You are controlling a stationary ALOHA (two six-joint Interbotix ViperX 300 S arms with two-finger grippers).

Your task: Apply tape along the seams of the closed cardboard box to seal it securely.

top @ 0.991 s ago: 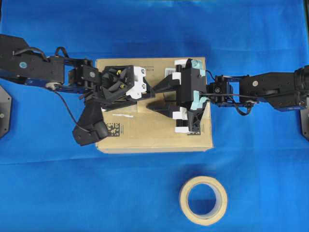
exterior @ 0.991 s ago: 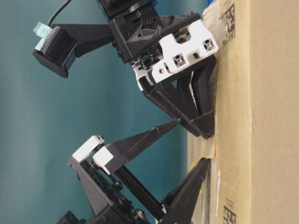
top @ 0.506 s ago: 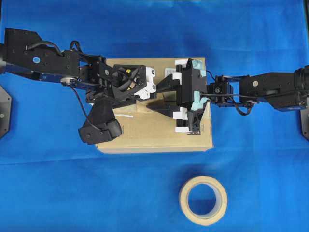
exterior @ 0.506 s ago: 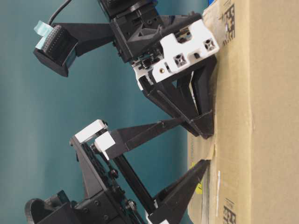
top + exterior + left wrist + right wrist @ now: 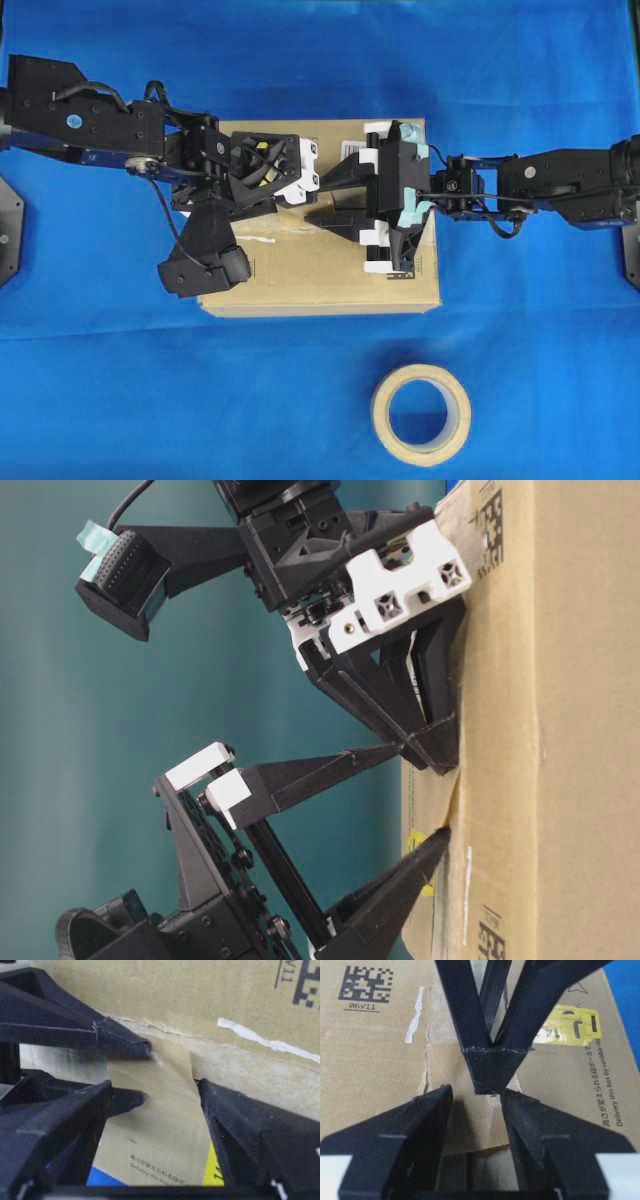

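Left gripper (image 5: 312, 196) now tilted steeper, jaws spread; right gripper (image 5: 476, 1105) spread too, pinning small tan paper tape (image 5: 470, 1125) across brown cardboard box's (image 5: 320, 280) dark seam (image 5: 175, 1035). Could peel if dragged.

Matt cardboard box (image 5: 330, 280), ribbed paper tape (image 5: 470, 1110)

A table draped in bright blue cloth (image 5: 120, 400) carried two items. The cardboard box (image 5: 320, 285) sat flat near the middle, its long sides running left to right. A ring-shaped tan tape roll (image 5: 421, 413) lay flat on the cloth nearer the camera edge, well apart from the box.
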